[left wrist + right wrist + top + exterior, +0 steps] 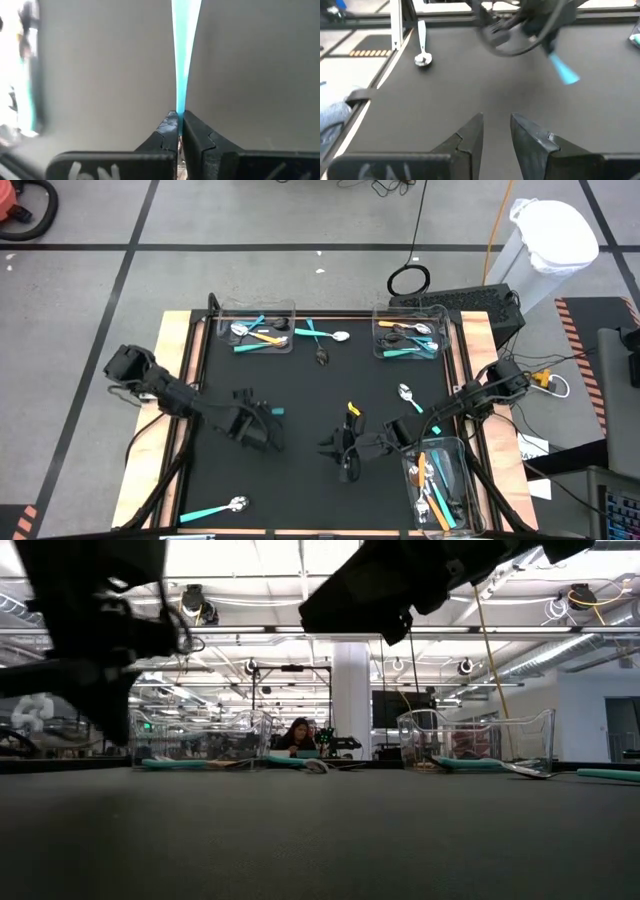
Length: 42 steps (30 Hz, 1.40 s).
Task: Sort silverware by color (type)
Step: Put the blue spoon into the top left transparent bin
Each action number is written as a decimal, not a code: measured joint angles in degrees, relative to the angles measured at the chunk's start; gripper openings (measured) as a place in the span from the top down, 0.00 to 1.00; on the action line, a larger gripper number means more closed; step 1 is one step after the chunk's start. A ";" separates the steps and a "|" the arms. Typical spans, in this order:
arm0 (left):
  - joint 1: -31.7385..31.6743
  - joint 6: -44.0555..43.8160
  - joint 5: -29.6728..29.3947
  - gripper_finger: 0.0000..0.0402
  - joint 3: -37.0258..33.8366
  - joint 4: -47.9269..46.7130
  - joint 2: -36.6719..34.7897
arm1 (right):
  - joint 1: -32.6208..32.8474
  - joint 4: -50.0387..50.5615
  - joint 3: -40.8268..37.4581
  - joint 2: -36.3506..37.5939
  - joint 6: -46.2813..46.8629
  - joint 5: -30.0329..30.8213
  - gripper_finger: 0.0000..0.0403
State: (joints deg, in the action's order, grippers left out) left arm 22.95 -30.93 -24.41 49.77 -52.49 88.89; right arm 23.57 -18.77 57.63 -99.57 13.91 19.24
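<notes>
The teal-handled utensil (179, 65), thin, flat and tapering, was clamped between the left gripper (179, 131) jaws, its long axis running straight out from the fingertips; its head was hidden. The right gripper (496, 125) hung empty over the matte black mat (300, 390), jaws narrowly parted.

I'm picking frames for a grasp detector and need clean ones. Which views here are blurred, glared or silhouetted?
Left wrist view: the teal handle pinched between the fingers is soft-edged against a featureless grey, with white glare at one edge. Right wrist view: the other arm and its teal handle are motion-smeared. Low view: arms are black silhouettes against bright ceiling lights. High view: evenly lit, sharpest.
</notes>
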 joint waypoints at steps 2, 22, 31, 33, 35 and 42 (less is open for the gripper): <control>-2.59 3.65 -0.95 0.99 1.56 -1.56 -0.80 | 0.20 1.34 0.00 0.00 0.10 0.18 0.77; -34.48 45.75 -27.06 0.97 11.18 2.21 -4.71 | 1.37 2.99 0.00 0.00 0.18 0.49 0.77; -47.02 47.49 -22.39 0.95 11.16 11.99 -4.71 | 1.66 3.65 0.00 0.00 0.41 0.66 0.77; -48.62 46.65 -21.91 0.95 11.16 12.14 -4.71 | 1.68 4.03 0.00 0.00 0.40 1.30 0.77; -49.93 46.67 -19.94 0.92 11.14 11.75 -4.71 | 1.67 4.41 0.00 0.00 0.41 2.28 0.77; -51.85 45.91 -19.78 0.72 11.14 11.75 -4.71 | 1.66 4.16 0.00 0.00 1.84 3.41 0.77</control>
State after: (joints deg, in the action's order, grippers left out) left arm -28.91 14.99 -44.18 60.90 -40.74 84.18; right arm 25.23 -14.61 57.63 -99.57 15.76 22.64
